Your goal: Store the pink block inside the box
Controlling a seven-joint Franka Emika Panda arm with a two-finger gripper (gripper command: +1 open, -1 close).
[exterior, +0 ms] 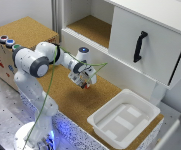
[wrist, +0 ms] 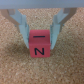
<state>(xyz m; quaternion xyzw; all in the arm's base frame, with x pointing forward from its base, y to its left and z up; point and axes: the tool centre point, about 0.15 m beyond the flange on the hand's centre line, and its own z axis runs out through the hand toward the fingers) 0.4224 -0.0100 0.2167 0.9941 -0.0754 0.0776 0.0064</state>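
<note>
- Nearest my wrist camera sits the pink block (wrist: 39, 44), a small cube with a black "N" printed on its facing side and a dark bar on its upper face.
- My end effector (wrist: 40, 31) is closed on the pink block: one finger (wrist: 22, 27) presses each side of it, and it rests on the cork surface.
- In the exterior view my end effector (exterior: 83, 82) is above the cork counter (exterior: 70, 100), with the block showing only as a reddish speck between the fingers.
- The box (exterior: 124, 119), a shallow white tub with raised ridges on its floor, rests on the counter toward the exterior view's right, well apart from my end effector.
- A green cable (exterior: 50, 85) trails from my arm down toward my base.
- Behind me stands a white cabinet (exterior: 145, 40) with a black handle (exterior: 139, 46).
- At the exterior view's left sits a cork-topped box (exterior: 20, 35) with coloured buttons (exterior: 7, 41).
</note>
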